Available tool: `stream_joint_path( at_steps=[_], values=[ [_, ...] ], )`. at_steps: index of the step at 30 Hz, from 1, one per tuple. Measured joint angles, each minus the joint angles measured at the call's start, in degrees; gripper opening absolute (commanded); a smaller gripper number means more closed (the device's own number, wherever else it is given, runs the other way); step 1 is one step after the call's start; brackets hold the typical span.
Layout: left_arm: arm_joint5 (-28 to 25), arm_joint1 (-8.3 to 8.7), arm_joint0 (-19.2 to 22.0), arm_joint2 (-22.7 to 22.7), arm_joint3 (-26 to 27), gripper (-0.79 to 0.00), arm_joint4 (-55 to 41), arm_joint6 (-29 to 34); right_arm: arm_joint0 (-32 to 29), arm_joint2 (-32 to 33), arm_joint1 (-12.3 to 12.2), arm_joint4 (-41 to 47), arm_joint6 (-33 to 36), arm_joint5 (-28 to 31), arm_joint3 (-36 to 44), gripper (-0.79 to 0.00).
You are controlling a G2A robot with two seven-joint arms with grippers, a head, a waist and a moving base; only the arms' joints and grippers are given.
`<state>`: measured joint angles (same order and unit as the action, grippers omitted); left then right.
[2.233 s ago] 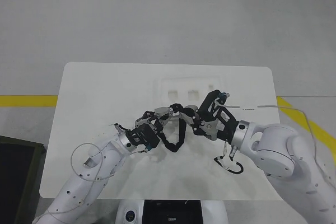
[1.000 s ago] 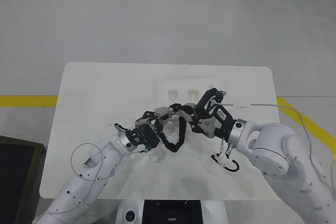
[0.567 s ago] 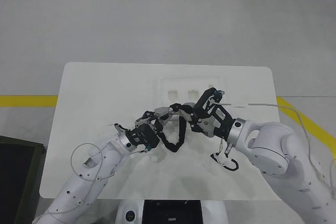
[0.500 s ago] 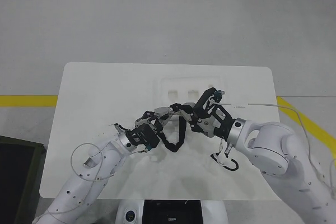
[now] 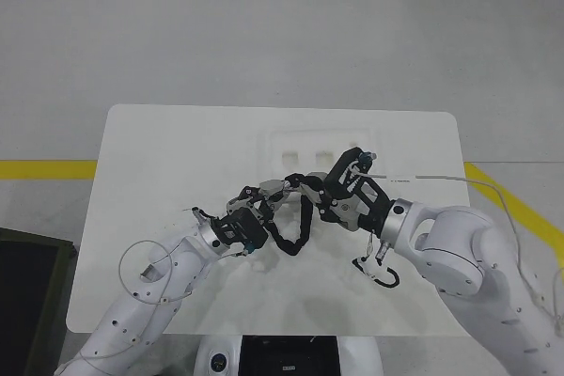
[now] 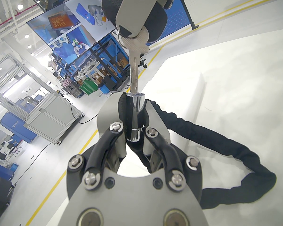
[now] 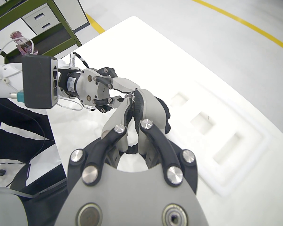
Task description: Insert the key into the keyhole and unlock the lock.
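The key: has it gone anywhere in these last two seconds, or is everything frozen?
The right tool, shut on the key, edged a little toward the left tool; the key's tip now sits at the mouth of the lock. Nothing was taken or let go. The left tool kept its grip on the lock without moving, and the black chain stayed hanging from the lock.

Lock (image 6: 134, 128) in the left gripper (image 6: 132, 109), above the table (image 5: 169, 169) centre; key (image 6: 133, 71) in the right gripper (image 7: 132, 101), tip touching the lock's end; tray (image 5: 273, 141) behind both
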<state>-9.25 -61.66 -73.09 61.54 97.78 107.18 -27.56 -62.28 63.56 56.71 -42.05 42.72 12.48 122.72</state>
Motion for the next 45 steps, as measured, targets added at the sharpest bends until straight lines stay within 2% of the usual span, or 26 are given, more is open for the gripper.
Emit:
stream_joint_path(
  at_steps=[29, 45],
  values=[
    [0.00, 0.00, 0.00, 0.00, 0.00, -0.785, 0.00, 0.01, -0.27, -0.04, 0.75, -0.68, 1.05, 0.22, -0.49, -0.785],
    [-0.17, -0.23, -0.69, 0.40, 0.87, -0.785, 0.40, 0.98, 2.84, -3.07, 1.81, -0.67, 1.77, 0.25, -3.14, -0.785]
  ],
)
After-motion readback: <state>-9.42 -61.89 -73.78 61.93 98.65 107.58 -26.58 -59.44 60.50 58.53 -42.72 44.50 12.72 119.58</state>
